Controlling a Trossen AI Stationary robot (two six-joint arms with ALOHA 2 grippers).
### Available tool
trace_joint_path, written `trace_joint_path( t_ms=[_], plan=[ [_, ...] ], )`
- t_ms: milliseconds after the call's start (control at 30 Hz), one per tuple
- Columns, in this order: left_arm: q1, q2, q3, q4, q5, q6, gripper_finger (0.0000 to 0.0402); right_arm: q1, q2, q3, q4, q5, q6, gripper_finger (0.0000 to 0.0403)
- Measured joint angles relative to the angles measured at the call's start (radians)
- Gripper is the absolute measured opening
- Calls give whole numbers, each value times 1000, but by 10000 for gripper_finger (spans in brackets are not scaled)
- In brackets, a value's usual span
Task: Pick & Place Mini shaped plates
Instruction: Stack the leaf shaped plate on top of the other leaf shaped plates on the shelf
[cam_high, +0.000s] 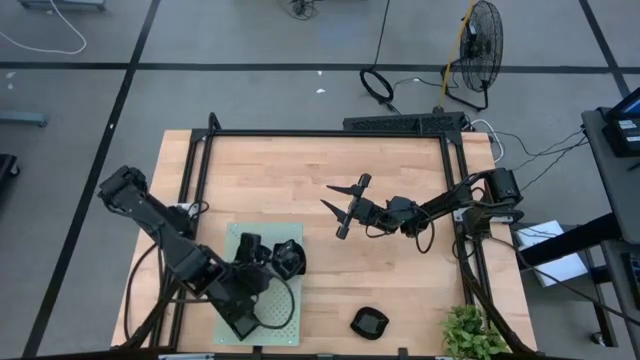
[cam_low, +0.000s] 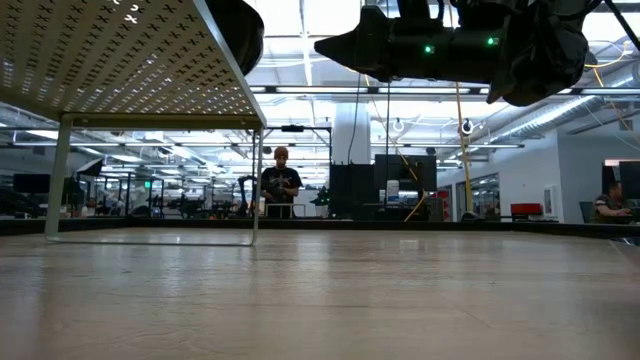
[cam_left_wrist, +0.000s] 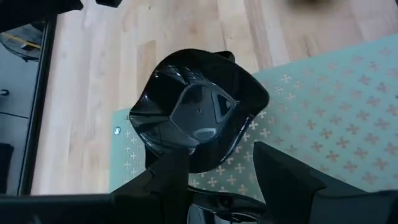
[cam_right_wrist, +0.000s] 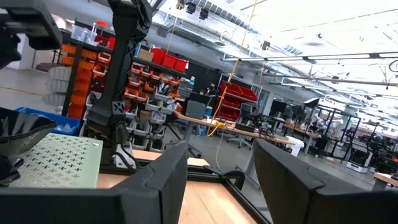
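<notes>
Fingers (cam_left_wrist: 283, 177) of the left gripper (cam_high: 262, 250) stand wide around a stack of mini shaped plates (cam_left_wrist: 199, 109), over the pale green mat (cam_high: 285, 310) in the lower left of the high view. One more plate (cam_high: 369, 322) lies alone at lower centre, so placing seems unfinished. Right gripper (cam_high: 345, 207) hangs open and empty mid-table. The stack has no clear long axis; its hollow faces up.

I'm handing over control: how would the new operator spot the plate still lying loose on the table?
Start at the potted plant at the table's near right corner. Just left of it, alone on bare wood, lies one small glossy black plate. The other black plates sit on the pale green mat by the left gripper.
</notes>
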Motion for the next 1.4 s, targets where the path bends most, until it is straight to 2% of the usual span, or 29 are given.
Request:
trace_joint_path(
  t_ms=[233, 367, 867, 1000, 1300, 1400],
  plan=[
    [15, 0, -42, 122, 88, 86, 182, 0, 0, 0, 3, 0, 0, 173],
    [21, 0, -56, 186, 99, 140, 182, 0, 0, 0, 1, 0, 0, 172],
    [64, 0, -107, 204, 116, 174, 175, 0, 0, 0, 0, 0, 0, 172],
    [56, 0, -107, 216, 117, 193, 140, 0, 0, 0, 0, 0, 0, 171],
    [56, 0, -107, 217, 118, 170, 22, 0, 0, 0, 0, 0, 0, 171],
    [56, 0, -107, 220, 116, 164, 7, 0, 0, 0, 0, 0, 0, 169]
  ],
)
